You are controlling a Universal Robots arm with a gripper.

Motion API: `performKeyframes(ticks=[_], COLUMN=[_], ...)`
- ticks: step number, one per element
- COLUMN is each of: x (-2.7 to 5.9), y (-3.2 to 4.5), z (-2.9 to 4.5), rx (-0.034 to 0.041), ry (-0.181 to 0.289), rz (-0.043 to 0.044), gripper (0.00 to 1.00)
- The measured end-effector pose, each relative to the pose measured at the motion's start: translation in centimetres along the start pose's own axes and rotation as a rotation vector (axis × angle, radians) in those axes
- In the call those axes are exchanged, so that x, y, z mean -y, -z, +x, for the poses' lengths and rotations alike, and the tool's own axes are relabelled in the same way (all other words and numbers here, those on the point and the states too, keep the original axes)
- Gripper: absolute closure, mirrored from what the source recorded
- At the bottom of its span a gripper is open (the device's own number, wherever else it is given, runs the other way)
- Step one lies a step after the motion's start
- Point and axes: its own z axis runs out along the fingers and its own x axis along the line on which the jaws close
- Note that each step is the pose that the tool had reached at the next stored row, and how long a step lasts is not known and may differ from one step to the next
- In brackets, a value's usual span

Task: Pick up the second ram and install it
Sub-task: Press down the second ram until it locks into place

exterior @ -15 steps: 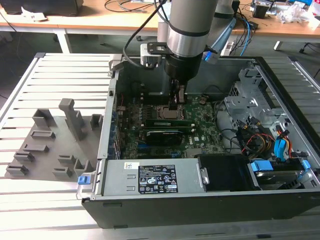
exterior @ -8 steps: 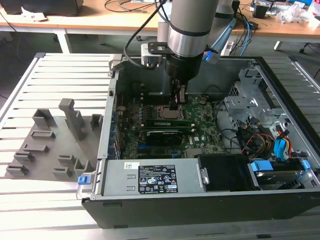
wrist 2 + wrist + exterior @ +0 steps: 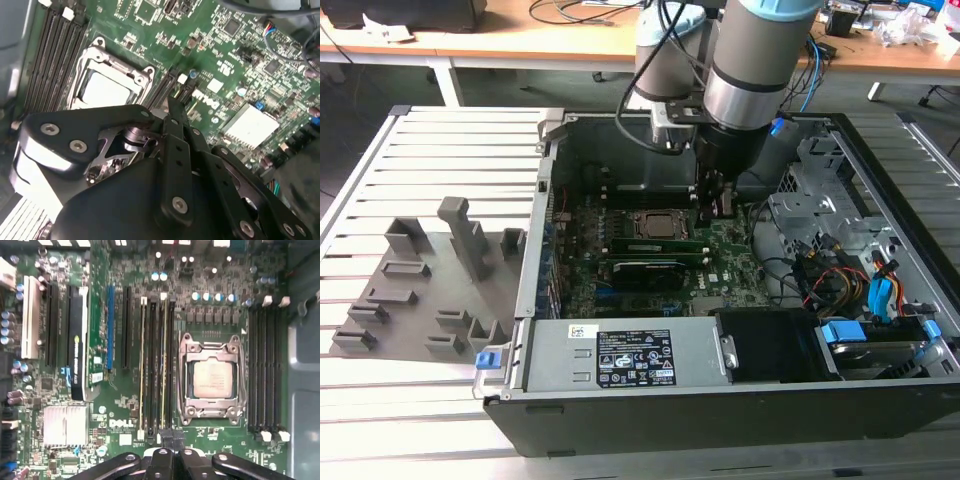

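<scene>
In the first wrist view, the second ram (image 3: 164, 365), a thin green stick, stands in a slot of the motherboard (image 3: 125, 412), between the CPU socket (image 3: 212, 377) and another seated stick (image 3: 143, 365). My gripper (image 3: 170, 436) is shut with nothing between its fingers, its tips just over the near end of those slots. In the exterior view, the gripper (image 3: 717, 212) reaches down inside the open computer case, at the exterior view's right end of the ram sticks (image 3: 655, 241). The second wrist view has the shut fingertips (image 3: 172, 107) above the board.
A grey plastic holder tray (image 3: 420, 290) lies on the slatted table at the exterior view's left. Case walls (image 3: 542, 230) ring the board. A black graphics card (image 3: 642, 272), a power supply (image 3: 630, 355) and loose cables (image 3: 840, 270) crowd the case.
</scene>
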Motion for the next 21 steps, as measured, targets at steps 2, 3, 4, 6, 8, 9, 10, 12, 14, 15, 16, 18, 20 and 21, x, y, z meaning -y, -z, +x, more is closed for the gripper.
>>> performKeyframes(ticks=[2, 3, 4, 6, 8, 9, 10, 12, 14, 15, 16, 18, 20, 21], x=[0.05, 0.07, 0.08, 0.10, 0.12, 0.13, 0.13, 0.14, -0.33, -1.16, -1.81, -4.47, -7.08, -8.11], y=[-0.63, -0.98, -1.32, -1.85, -2.35, -2.68, -2.83, -2.93, -1.77, -1.79, -1.81, -1.94, -2.11, -2.20], z=[0.03, 0.04, 0.05, 0.07, 0.09, 0.12, 0.14, 0.13, 0.07, 0.09, 0.11, 0.23, 0.32, 0.32], rx=[0.0000, 0.0001, -0.0001, 0.0000, 0.0000, -0.0006, -0.0018, -0.0002, 0.0008, 0.0046, 0.0053, 0.0061, 0.0062, 0.0058], ry=[0.000, 0.000, 0.000, 0.000, 0.000, 0.000, 0.000, 0.000, 0.000, 0.001, 0.001, 0.001, 0.001, 0.001], rz=[0.0000, -0.0001, -0.0001, -0.0001, -0.0002, -0.0004, -0.0008, -0.0005, 0.0060, 0.0083, 0.0088, 0.0094, 0.0100, 0.0108], gripper=[0.89, 0.89, 0.89, 0.89, 0.89, 0.89, 0.89, 0.89, 0.89, 0.89, 0.89, 0.89, 0.89, 0.89])
